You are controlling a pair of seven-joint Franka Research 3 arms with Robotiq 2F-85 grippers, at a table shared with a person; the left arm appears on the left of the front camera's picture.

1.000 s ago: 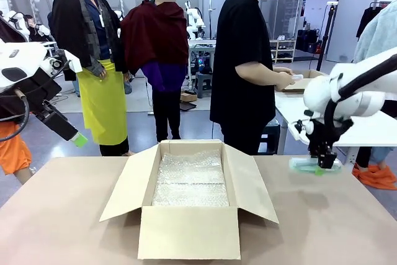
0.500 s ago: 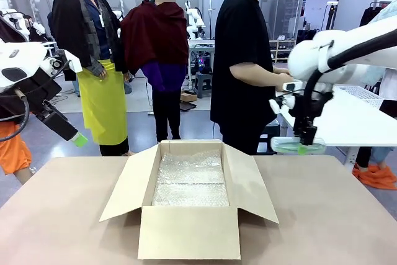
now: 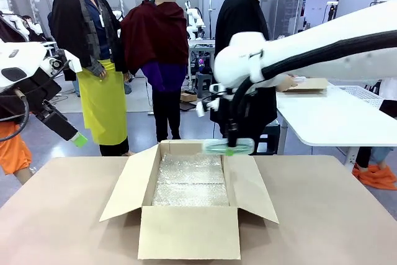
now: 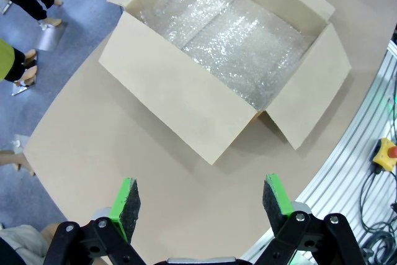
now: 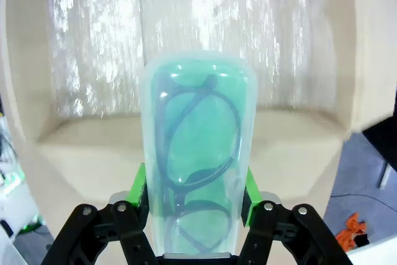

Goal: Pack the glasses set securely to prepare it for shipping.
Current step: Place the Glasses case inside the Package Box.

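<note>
The mint-green glasses case [image 3: 228, 147] hangs over the far right corner of the open cardboard box [image 3: 189, 234], with my right gripper [image 3: 230, 149] shut on it. In the right wrist view the case [image 5: 197, 153] shows dark glasses through its clear top, clamped between the green pads [image 5: 141, 187], with the box's bubble wrap [image 5: 186, 35] beyond. My left gripper [image 3: 79, 139] hovers off the table's left side, away from the box. In its wrist view the left gripper [image 4: 201, 200] is open and holds nothing, above the table near the box [image 4: 186, 100]. The pink case is out of view.
Bubble wrap [image 3: 191, 181] lines the box's floor. The box's flaps [image 3: 254, 181] stand spread outward. A person in black [image 3: 242, 60] stands beyond the table by a white side table [image 3: 329, 116]. An emergency-stop button [image 4: 386, 151] sits by the table's edge.
My right arm has swung left from the table's right side, carrying the mint-green case up and over to the box's far right corner. The left arm has stayed put.
</note>
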